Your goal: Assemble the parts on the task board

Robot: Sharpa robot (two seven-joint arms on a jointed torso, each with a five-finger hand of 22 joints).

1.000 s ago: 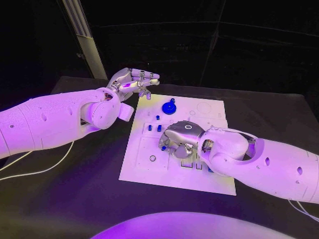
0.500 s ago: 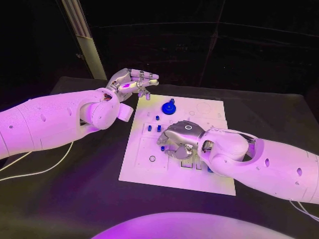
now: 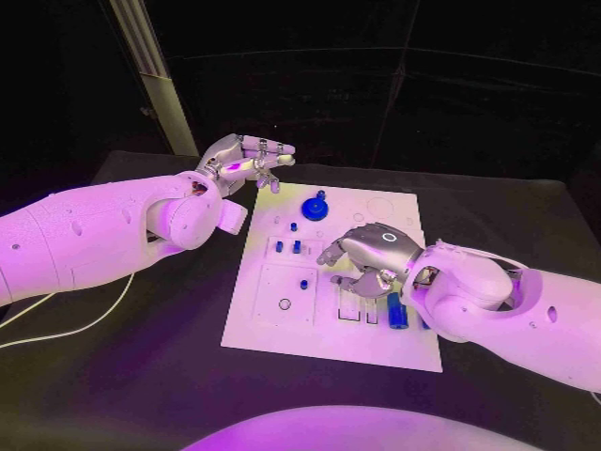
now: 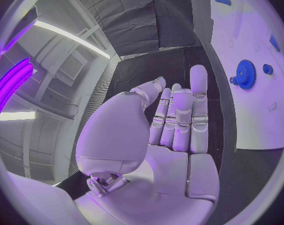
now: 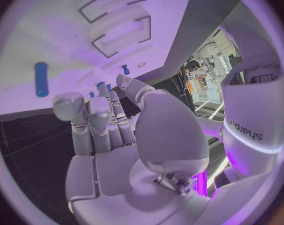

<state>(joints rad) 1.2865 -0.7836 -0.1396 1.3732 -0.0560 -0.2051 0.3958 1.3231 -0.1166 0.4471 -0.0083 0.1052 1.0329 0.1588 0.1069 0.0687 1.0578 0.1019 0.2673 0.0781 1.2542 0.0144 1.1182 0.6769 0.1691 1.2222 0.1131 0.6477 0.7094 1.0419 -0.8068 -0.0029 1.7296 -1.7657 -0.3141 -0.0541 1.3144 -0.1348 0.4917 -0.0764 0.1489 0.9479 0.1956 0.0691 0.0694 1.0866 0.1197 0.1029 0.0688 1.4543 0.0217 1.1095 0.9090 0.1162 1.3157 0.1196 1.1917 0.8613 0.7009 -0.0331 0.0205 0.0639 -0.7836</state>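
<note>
The white task board lies in the middle of the black table. A blue gear stands near the board's far edge, with small blue pegs nearer the middle. A blue bar lies flat beside the rectangular slots. My right hand hovers over the board's middle, fingers bent downward and holding nothing. My left hand is raised past the board's far left corner, its fingers side by side and empty.
Black table surrounds the board on all sides. A pale upright post stands behind the left hand. Both white forearms reach in over the table's near half.
My right hand has shifted to the right and a little farther over the board, uncovering the blue bar and the slots. The left hand has barely moved.
</note>
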